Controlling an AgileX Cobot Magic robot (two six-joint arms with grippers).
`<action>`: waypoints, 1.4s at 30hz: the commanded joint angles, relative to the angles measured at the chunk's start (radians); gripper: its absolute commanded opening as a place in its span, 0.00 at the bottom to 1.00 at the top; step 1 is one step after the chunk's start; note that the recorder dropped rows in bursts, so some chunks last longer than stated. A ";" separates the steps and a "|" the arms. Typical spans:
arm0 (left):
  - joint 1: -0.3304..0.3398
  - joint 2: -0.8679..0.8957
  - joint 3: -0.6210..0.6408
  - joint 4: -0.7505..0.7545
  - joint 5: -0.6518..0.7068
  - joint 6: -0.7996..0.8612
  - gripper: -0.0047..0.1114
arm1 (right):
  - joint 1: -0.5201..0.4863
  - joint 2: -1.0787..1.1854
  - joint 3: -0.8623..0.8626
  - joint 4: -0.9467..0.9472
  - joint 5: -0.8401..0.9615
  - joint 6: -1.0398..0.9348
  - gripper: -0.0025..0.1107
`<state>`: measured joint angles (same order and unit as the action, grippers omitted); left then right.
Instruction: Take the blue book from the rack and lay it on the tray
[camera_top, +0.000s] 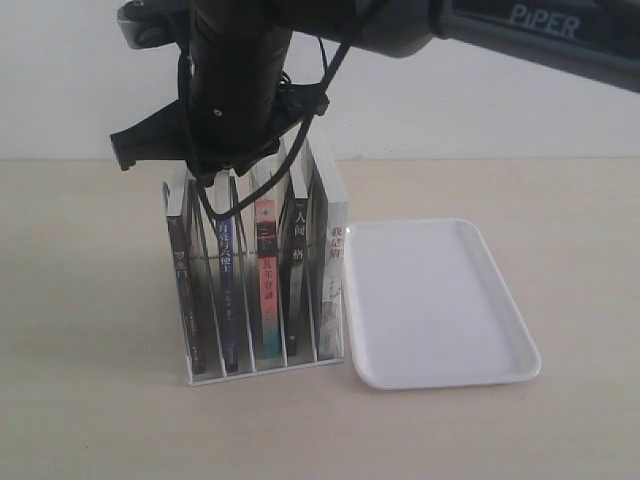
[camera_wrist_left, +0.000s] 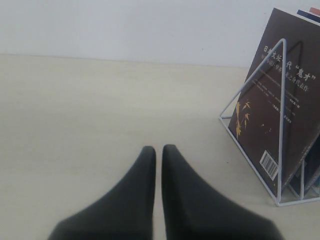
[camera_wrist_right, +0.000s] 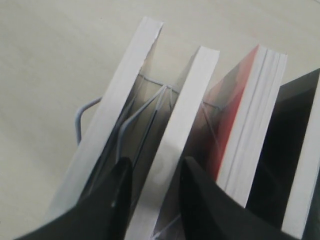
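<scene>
Exterior view: the right gripper (camera_top: 228, 165) hangs over the rack (camera_top: 265, 365), straight above the blue book (camera_top: 228, 290), which stands upright in the second slot from the left. The white tray (camera_top: 440, 300) lies bare just beside the rack on the pale tabletop (camera_top: 90, 300)

Left wrist view: the left gripper (camera_wrist_left: 158, 150) is pressed together, empty, farther off

Right wrist view: the fingers (camera_wrist_right: 117, 195) straddle the book's top edge; a firm pinch can't be confirmed

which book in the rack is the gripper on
The blue book, second from left in the exterior view: only its top edge sits between the fingers of the right gripper.
</scene>
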<state>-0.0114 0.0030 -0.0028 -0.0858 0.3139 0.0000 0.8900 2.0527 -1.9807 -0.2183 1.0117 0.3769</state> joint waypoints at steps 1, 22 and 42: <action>0.003 -0.003 0.003 0.000 -0.006 -0.008 0.08 | -0.002 0.006 0.003 0.000 0.004 -0.002 0.30; 0.003 -0.003 0.003 0.000 -0.006 -0.008 0.08 | -0.002 0.051 0.003 0.002 -0.019 0.006 0.19; 0.003 -0.003 0.003 0.000 -0.006 -0.008 0.08 | -0.002 -0.032 0.003 -0.039 -0.021 0.036 0.02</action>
<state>-0.0114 0.0030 -0.0028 -0.0858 0.3139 0.0000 0.8900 2.0778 -1.9739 -0.2239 0.9990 0.4117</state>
